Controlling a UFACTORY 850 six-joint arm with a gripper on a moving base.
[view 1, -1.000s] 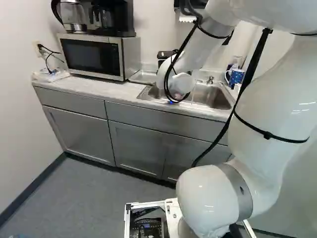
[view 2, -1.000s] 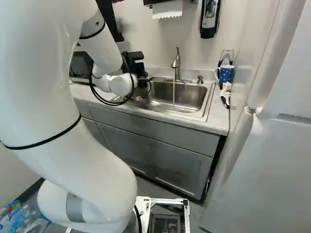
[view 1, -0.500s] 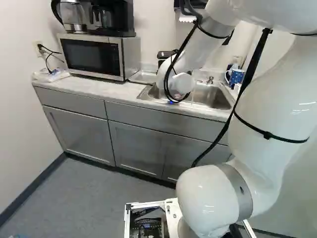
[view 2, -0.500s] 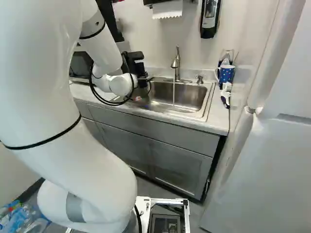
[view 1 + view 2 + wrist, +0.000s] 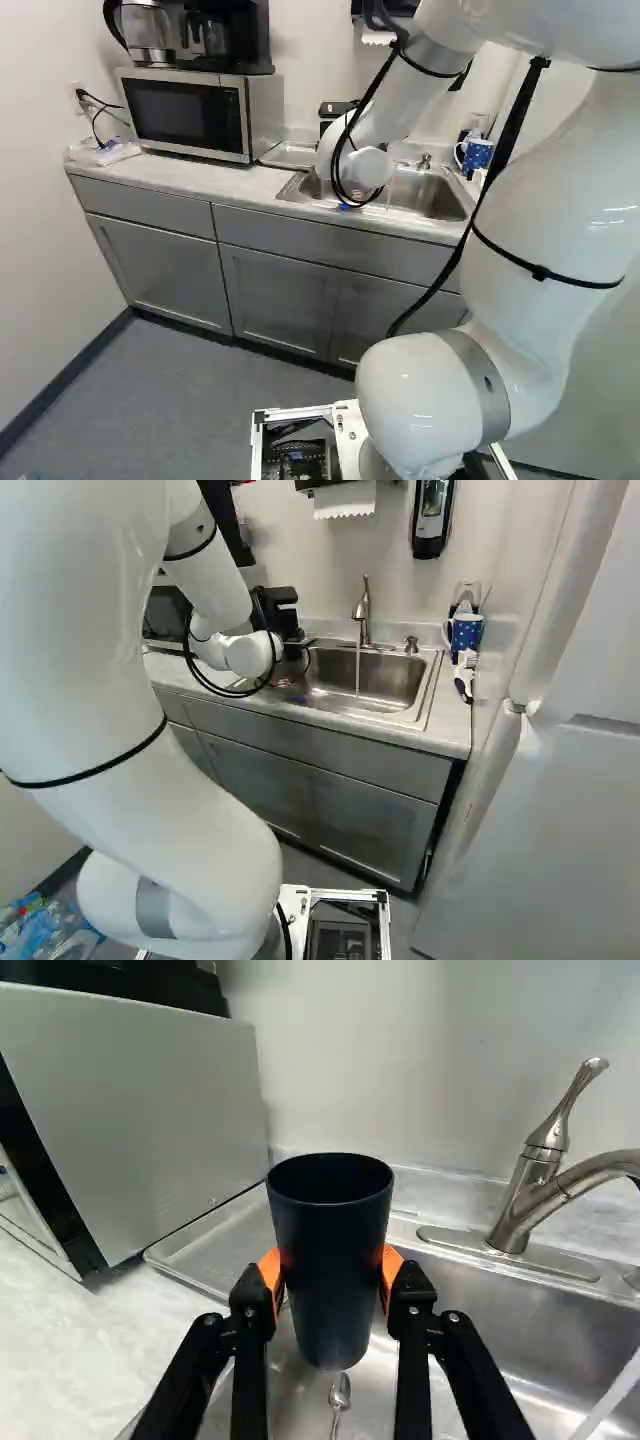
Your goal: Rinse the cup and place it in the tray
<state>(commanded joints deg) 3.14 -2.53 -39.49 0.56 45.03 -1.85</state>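
Observation:
In the right base view my gripper is mostly hidden behind the wrist, over the sink's left end. The wrist view shows the gripper shut on the dark cup, its orange pads pressing from both sides. Mouth up, the cup hangs above the near part of the metal sink. The faucet stands to the cup's right, and its water stream falls clear of the cup. A shallow metal tray lies beyond the cup, beside the microwave.
The microwave stands on the counter. A spoon lies in the sink below the cup. Right of the sink are a blue dotted mug and a white brush. A large white appliance stands at the right.

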